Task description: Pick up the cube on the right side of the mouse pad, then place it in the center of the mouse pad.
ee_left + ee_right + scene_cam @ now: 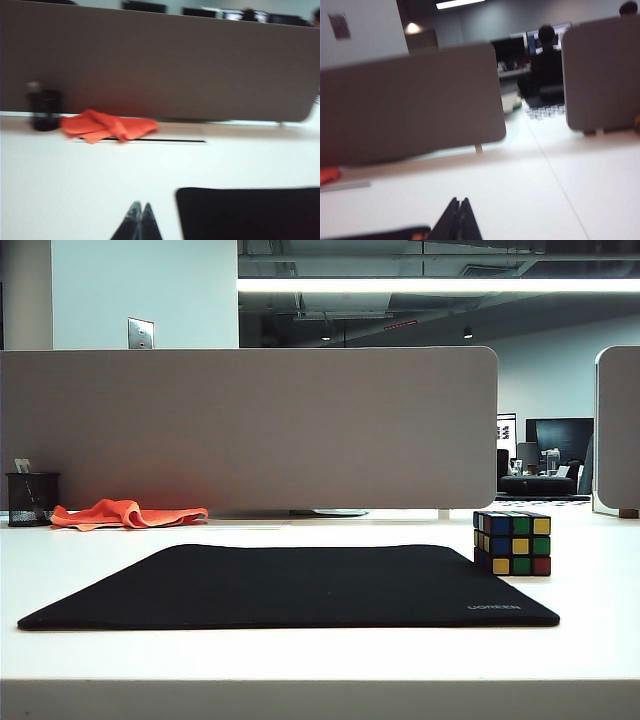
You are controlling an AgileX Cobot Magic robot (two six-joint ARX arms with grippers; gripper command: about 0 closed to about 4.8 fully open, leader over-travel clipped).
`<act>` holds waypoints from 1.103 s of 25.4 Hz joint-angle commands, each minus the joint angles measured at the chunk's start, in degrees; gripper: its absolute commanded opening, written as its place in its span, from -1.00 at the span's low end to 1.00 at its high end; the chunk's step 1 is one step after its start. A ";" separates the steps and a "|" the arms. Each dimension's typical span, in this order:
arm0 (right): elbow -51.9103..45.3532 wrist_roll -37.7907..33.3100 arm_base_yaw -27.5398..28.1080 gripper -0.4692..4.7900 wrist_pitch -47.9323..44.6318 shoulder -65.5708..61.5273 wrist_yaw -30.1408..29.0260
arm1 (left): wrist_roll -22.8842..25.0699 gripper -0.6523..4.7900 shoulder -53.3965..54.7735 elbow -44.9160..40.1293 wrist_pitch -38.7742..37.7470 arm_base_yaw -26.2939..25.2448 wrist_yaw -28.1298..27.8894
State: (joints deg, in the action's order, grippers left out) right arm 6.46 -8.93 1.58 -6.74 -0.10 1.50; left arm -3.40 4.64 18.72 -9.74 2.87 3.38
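Exterior view: the cube (pixel 512 542) stood on the desk (pixel 320 655) just beside the right far edge of the mouse pad (pixel 290 587), untouched; neither arm showed here.

Left wrist view: left tool (pixel 139 212) clenched, empty, near the pad's left far corner; orange cloth (pixel 107 125) and pen cup (pixel 44 110) beyond. No cube visible.

Right wrist view: right tool (pixel 459 210) clenched, empty; cube barely in frame. Risk: descending with fingers unopened would likely knock the cube away.

The mouse pad (pixel 290 587) lies on the table (pixel 320 660). The cube (pixel 512 542) sits at its right far corner. Behind, left, a cloth (pixel 128 513) lies beside a pen cup (pixel 32 499), before a partition (pixel 250 430).
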 commanded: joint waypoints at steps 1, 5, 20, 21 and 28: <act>5.01 -0.50 -0.07 -0.83 3.39 -0.39 0.28 | 4.24 -0.78 4.79 4.09 -0.59 -0.02 5.95; 12.15 0.20 -0.07 -0.83 11.26 -2.64 0.26 | 10.03 -0.78 11.72 8.87 -0.94 0.02 10.05; 31.74 7.39 -1.20 -0.83 27.96 -26.27 -12.15 | 16.00 -0.78 27.50 20.48 -4.07 7.65 13.14; 32.33 7.50 -1.46 -0.83 28.59 -26.93 -12.15 | 14.67 -0.78 28.02 20.55 -3.98 7.69 13.35; 34.69 6.91 -3.21 -0.83 29.55 -31.36 -14.32 | 10.19 -0.78 32.79 23.54 -6.51 7.56 15.98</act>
State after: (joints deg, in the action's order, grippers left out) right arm 40.51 -1.69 -1.34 24.01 -31.44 -11.77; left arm 7.42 36.97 41.23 -15.62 10.50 17.93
